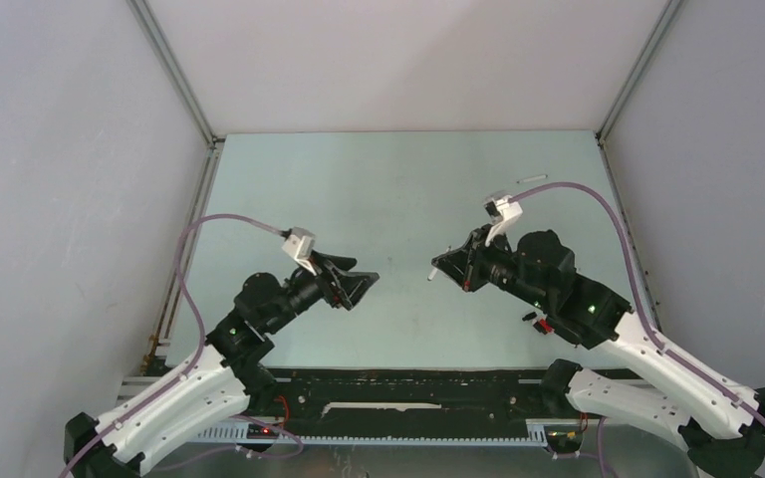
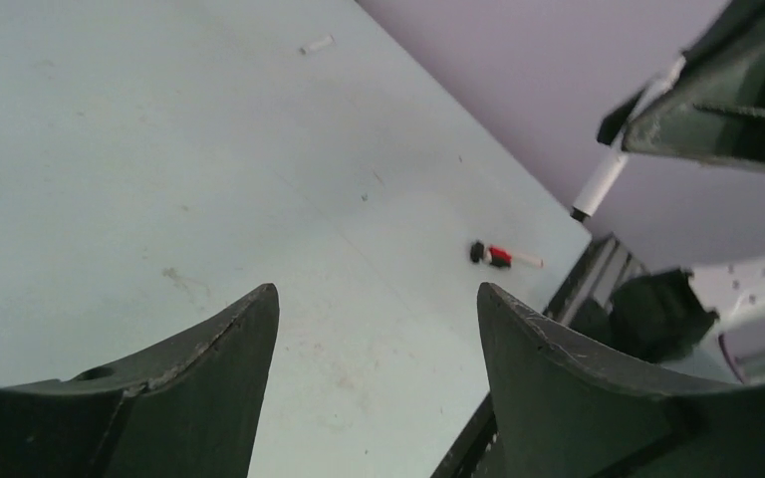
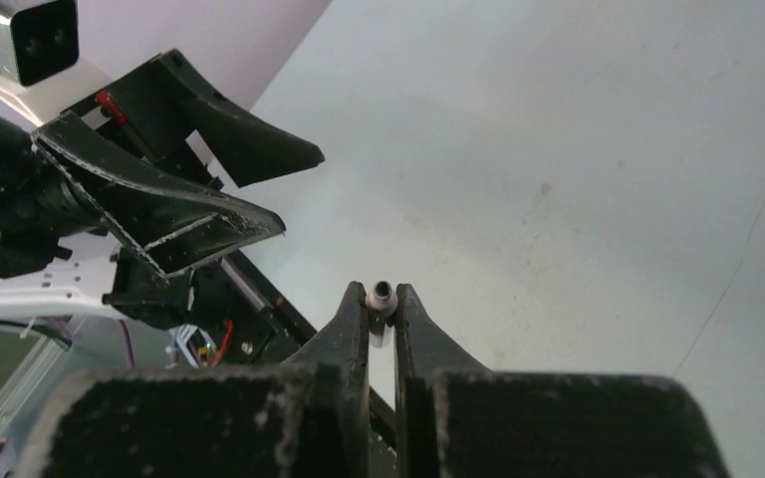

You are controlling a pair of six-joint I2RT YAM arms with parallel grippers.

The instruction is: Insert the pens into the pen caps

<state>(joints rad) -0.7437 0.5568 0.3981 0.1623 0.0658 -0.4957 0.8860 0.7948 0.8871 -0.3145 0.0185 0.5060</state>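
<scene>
Midair, right of centre in the overhead frame: a white pen (image 1: 431, 272) pinched between the right fingers (image 1: 455, 265), tip poking out toward the left fingers (image 1: 359, 284). Spread wide and gripping nothing, those, left of centre. Flat on the bench (image 1: 379, 189): a second pen (image 1: 530, 180) toward the upper right, plus a small black cap (image 2: 478, 252) with a red-and-white stub, right of centre in the left wrist view.

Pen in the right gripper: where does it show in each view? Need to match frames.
Top external: pen pokes leftward from the right gripper, just right of centre.
Left wrist: pen upper right, slanting down out of the right gripper.
Right wrist: pen bottom centre, end-on between the fingers.
Shared landmark: the open left gripper.
</scene>
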